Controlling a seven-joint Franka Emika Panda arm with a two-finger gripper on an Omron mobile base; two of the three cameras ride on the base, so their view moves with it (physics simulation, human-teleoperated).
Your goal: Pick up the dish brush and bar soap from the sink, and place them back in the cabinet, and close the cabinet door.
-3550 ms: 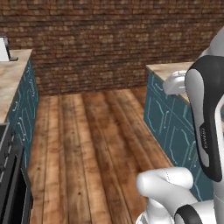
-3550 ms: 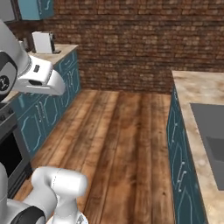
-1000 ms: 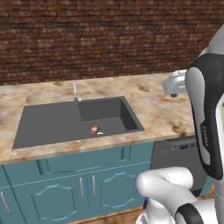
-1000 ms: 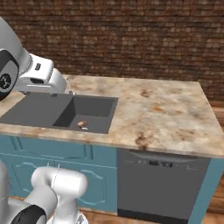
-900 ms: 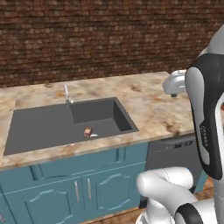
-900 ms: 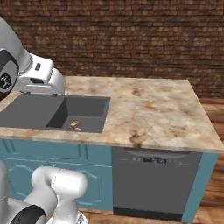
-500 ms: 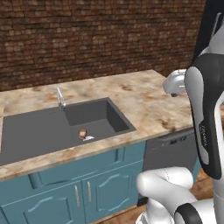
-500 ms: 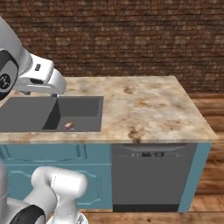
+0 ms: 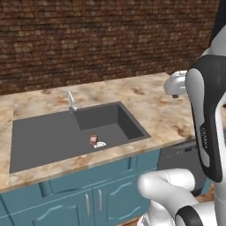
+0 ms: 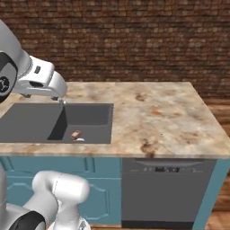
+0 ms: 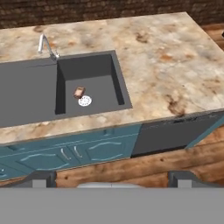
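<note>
Dark grey, the sink (image 9: 48,137) is set into a beige marbled tabletop (image 9: 145,99), with a silver faucet (image 9: 70,101) at its back edge. The bar soap (image 11: 78,92) is seen on the floor of the deeper section, just beside the white drain disc (image 11: 85,101); whether they touch cannot be told. The dish brush cannot be made out. The end effector (image 11: 111,177) is held high above the floor in front of the teal low cupboards (image 11: 74,151), well apart from the soap, with its fingers (image 11: 41,178) spread wide and nothing between them. A dishwasher front (image 10: 166,193) is placed under the tabletop, right of the sink.
</note>
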